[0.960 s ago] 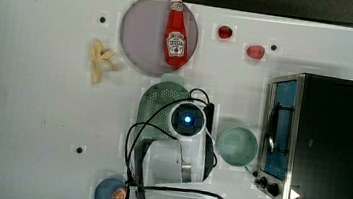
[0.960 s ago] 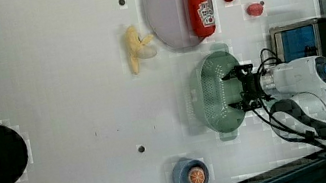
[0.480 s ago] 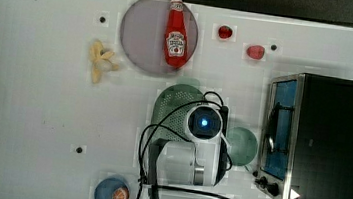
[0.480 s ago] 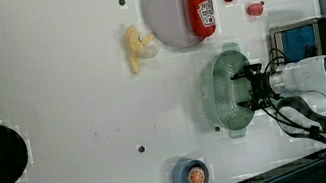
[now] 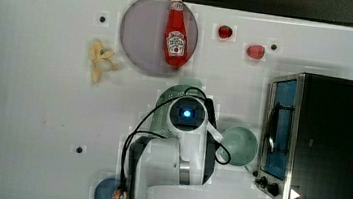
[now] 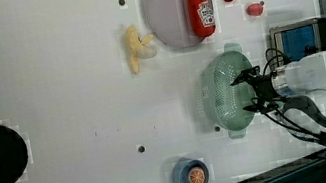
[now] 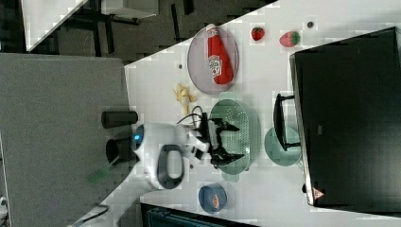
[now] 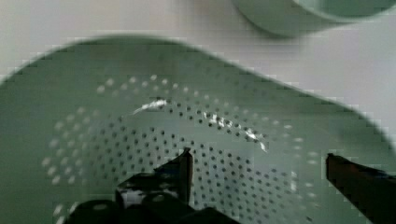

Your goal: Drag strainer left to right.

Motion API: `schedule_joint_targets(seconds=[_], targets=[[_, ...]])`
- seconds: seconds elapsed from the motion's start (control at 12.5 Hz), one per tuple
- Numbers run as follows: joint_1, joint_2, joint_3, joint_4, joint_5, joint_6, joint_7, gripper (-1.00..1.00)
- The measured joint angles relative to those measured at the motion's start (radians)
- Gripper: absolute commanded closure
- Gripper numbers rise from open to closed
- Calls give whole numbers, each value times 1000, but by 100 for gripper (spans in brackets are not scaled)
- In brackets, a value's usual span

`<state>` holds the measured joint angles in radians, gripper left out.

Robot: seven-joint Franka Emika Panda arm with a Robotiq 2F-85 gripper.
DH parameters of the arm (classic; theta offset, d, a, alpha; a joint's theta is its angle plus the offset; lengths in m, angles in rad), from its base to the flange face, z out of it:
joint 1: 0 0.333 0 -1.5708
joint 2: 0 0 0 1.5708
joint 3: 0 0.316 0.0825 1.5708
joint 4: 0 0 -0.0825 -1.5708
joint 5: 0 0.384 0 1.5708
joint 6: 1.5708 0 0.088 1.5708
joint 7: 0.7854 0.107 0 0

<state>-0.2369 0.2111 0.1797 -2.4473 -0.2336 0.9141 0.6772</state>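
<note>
My claw (image 6: pixel 248 92) is spread wide, its 2 fingers (image 8: pixel 180 170) parted over the hollow of the strainer (image 6: pixel 224 92), pinching nothing. In the wrist view the perforated green floor lies just beyond the fingertips, one dark tip on each side, with no wall or rim between them. In the right view the claw (image 7: pixel 226 140) hangs over the strainer's (image 7: pixel 236 135) basin, both fingers splayed toward its 2 ends.

A moment ago my claw was already fully parted; it is still as wide as it goes. In that same moment the strainer slid rightward in the top view, away from under the gray plate, and it now sits directly below me, with the plain green bowl (image 5: pixel 238 146) just beside it on the top view's right and the toaster oven (image 5: pixel 316 140) past that. I judge the drag itself to be done or nearly so: the strainer has travelled and I have let go of it. What remains, as I see it, is to lift clear without snagging the rim.

Farther out, the gray plate (image 5: pixel 146 40) carries the ketchup bottle (image 5: pixel 176 34), lying near the strainer's far end. The banana (image 5: pixel 100 60) lies beyond that on the white tabletop (image 5: pixel 30 88), and the blue bowl (image 6: pixel 190 175) holding something orange sits on the opposite side of me. 2 red berries (image 5: pixel 225 32) lie well apart from my claw.
</note>
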Motion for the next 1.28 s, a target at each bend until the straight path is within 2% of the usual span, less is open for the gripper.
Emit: schedule_joint_targets(seconds=[0.16, 0.48, 0.72, 0.8, 1.04, 1.28], targets=[[10, -143, 15, 31, 21, -150, -94, -100], [2, -391, 8, 258, 280, -556, -339, -100], [15, -489, -15, 473, 258, -784, -496, -100], [3, -512, -15, 527, 252, -845, -524, -100], [-6, -555, -37, 575, 283, -969, -566, -100], [-3, -521, -29, 576, 257, -967, -600, -100]])
